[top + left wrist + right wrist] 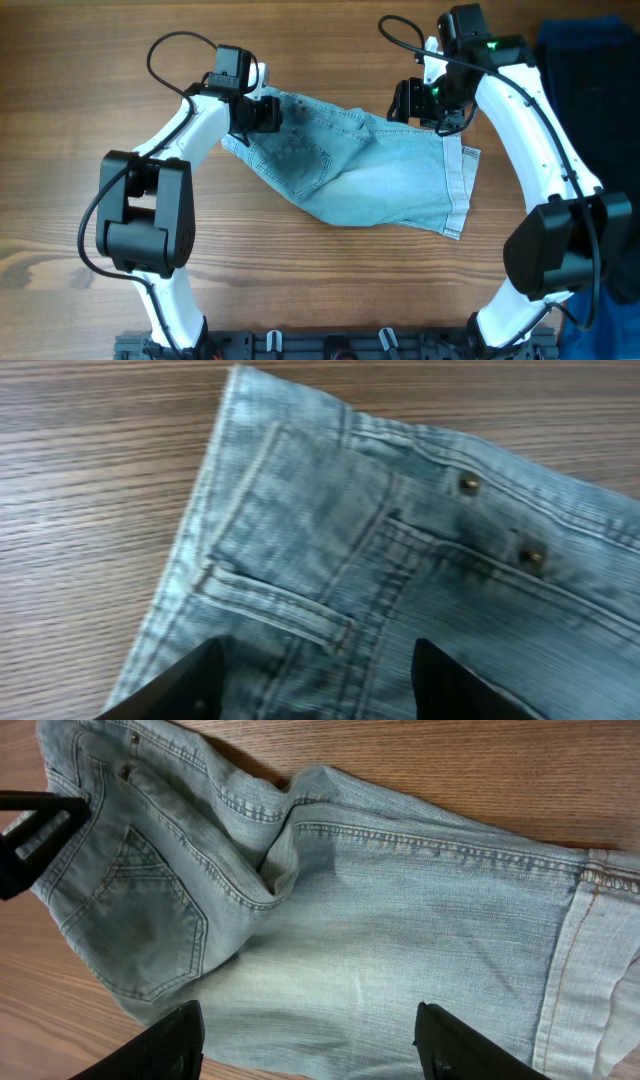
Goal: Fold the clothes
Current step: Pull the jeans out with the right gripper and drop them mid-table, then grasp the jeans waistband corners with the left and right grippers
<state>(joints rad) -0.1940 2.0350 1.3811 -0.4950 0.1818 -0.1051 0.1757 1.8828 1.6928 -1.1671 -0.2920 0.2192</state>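
Observation:
The light blue faded denim shorts (360, 170) lie folded lengthwise on the wooden table, waistband at the left, cuffed hem at the right. My left gripper (262, 113) is open over the waistband corner; its view shows the belt loop between its fingers (315, 685) and the rivets off to the right. My right gripper (420, 103) is open above the far edge of the shorts near the hem; its view shows the leg panel between its fingers (310, 1045), the back pocket to the left and the cuff to the right.
A dark blue cloth (600, 80) lies at the right edge of the table behind the right arm. Bare wooden table (60, 120) lies to the left and front.

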